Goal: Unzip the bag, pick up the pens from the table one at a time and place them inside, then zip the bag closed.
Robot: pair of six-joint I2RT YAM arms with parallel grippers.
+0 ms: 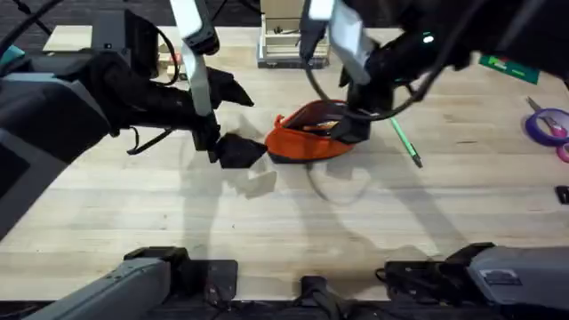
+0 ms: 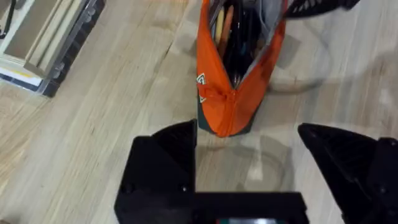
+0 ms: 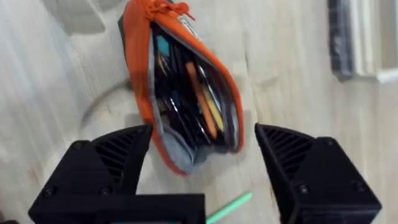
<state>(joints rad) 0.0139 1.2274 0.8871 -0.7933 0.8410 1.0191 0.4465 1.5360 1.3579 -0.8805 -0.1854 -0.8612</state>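
The orange bag (image 1: 307, 140) lies mid-table with its zipper open. In the right wrist view the bag (image 3: 144, 93) gapes, and several pens (image 3: 200, 102) lie inside, one of them orange. A green pen (image 1: 406, 142) rests on the table (image 1: 284, 213) just right of the bag, and its tip (image 3: 229, 208) shows in the right wrist view. My left gripper (image 1: 252, 153) is open just short of the bag's left end (image 2: 229, 99), with nothing between its fingers (image 2: 166, 163). My right gripper (image 1: 352, 126) hovers open over the bag's right end, also holding nothing.
Purple-handled scissors (image 1: 548, 124) lie at the far right edge. A white desk organizer (image 1: 286, 46) stands at the back centre, also seen as a tray (image 2: 43, 43) in the left wrist view. A green card (image 1: 508, 68) lies back right. Bare wood stretches in front of the bag.
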